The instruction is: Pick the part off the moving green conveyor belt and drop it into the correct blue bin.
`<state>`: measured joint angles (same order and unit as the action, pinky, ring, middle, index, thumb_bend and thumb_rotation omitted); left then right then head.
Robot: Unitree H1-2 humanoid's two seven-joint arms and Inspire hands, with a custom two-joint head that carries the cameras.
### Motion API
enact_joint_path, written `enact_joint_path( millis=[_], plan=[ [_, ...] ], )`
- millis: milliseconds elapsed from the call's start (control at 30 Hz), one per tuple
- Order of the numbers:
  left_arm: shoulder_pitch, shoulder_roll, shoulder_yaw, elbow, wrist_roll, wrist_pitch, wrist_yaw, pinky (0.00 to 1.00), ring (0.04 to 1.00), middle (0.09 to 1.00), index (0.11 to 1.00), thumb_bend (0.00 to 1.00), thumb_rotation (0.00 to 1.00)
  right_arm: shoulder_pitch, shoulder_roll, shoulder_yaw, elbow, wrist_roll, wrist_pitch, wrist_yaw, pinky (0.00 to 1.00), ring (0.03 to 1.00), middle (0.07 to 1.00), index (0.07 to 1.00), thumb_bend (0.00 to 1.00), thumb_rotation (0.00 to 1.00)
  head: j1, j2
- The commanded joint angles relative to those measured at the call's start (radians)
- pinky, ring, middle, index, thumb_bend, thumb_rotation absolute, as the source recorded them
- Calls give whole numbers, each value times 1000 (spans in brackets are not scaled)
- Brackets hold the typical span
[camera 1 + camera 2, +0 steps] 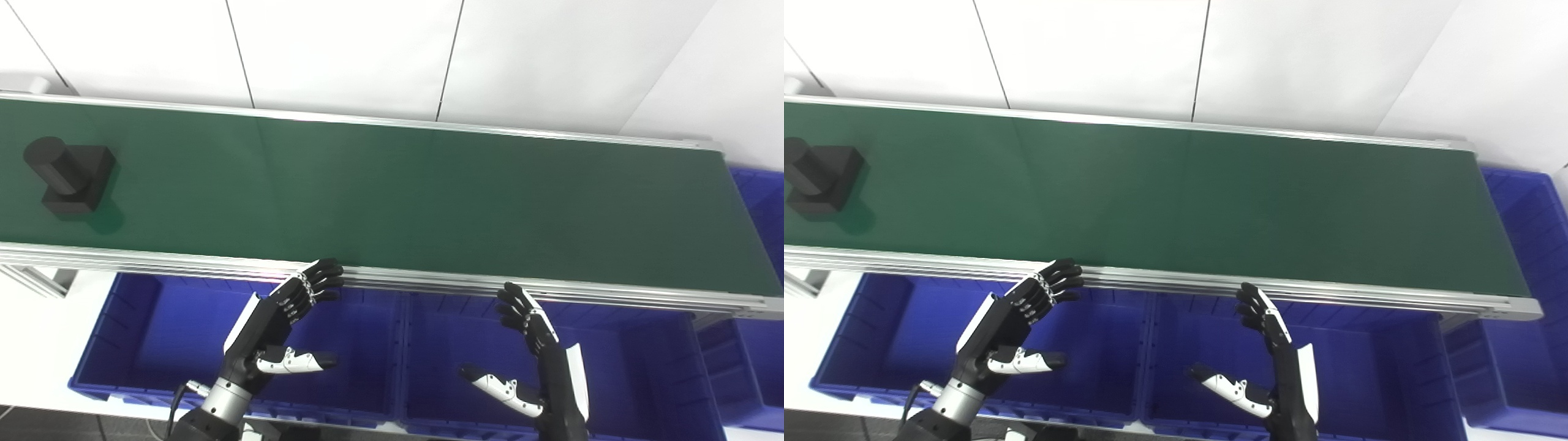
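Green belt material fills the left eye view: the long green conveyor belt (pixel 392 196) runs from left to right between silver aluminium side rails (pixel 429 283), with white wall panels (pixel 343 55) behind it. Far to the left on the belt sits the black part, a square block with a cylinder standing upright on it (pixel 68 174), well apart from both hands. Below the near rail stand the blue plastic bins: the left blue bin (pixel 153 318), the middle blue bin (pixel 618 343) just beside it, and a further blue bin (pixel 756 361) at the right end of the belt. The left black-and-white hand (pixel 288 324) hovers above the left bin with its fingers (pixel 318 280) spread and reaching up to the near rail, thumb held out sideways, holding nothing. The right black-and-white hand (pixel 539 355) hangs over the middle bin, fingers apart and thumb stretched towards the left, also empty.

From the right eye view the same scene sits a little further left. The black part (pixel 817 177) lies at the very left edge of the belt (pixel 1176 196), partly cut off. The left hand (pixel 1020 324) is spread wide under the rail, fingertips (pixel 1062 278) at its edge. The right hand (pixel 1274 361) is likewise splayed above the middle bin (pixel 1366 355), touching nothing.
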<state>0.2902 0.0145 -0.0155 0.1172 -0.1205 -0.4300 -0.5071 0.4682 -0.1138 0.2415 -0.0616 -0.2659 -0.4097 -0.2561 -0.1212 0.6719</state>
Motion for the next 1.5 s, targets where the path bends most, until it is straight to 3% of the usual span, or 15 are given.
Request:
enact_joint_path(
  millis=[0, 300, 600, 1000, 1267, 1467],
  plan=[
    [-3, -19, 4, -33, 0, -40, 8, 766, 805, 831, 844, 883, 270, -9, -7, -2, -19, 7, -60, -3, 741, 784, 830, 868, 807, 372, 2, -1],
    [17, -41, 6, -68, 7, -40, 27, 765, 801, 828, 842, 880, 264, -30, -12, -14, -12, 20, -59, 34, 747, 784, 827, 868, 802, 364, 33, -12],
    [7, -37, 10, -78, 1, -40, 21, 774, 808, 832, 843, 881, 251, -40, -12, -2, 0, 1, -58, 39, 712, 791, 828, 873, 803, 368, 6, -20],
    [-24, -19, 3, -48, 15, -40, 25, 761, 806, 833, 835, 896, 259, -31, -6, -10, 5, -22, -60, 2, 737, 779, 825, 870, 812, 394, -3, -40],
    [15, -15, -3, -106, 24, -40, 51, 775, 812, 834, 838, 881, 242, -3, -19, -1, -44, -18, -60, -9, 717, 765, 821, 863, 799, 366, 25, 4],
    [52, -15, -11, -138, 27, -40, 71, 775, 812, 835, 841, 886, 255, -8, -40, 15, -44, 3, -60, -9, 730, 775, 830, 867, 792, 346, 47, 1]
  ],
)
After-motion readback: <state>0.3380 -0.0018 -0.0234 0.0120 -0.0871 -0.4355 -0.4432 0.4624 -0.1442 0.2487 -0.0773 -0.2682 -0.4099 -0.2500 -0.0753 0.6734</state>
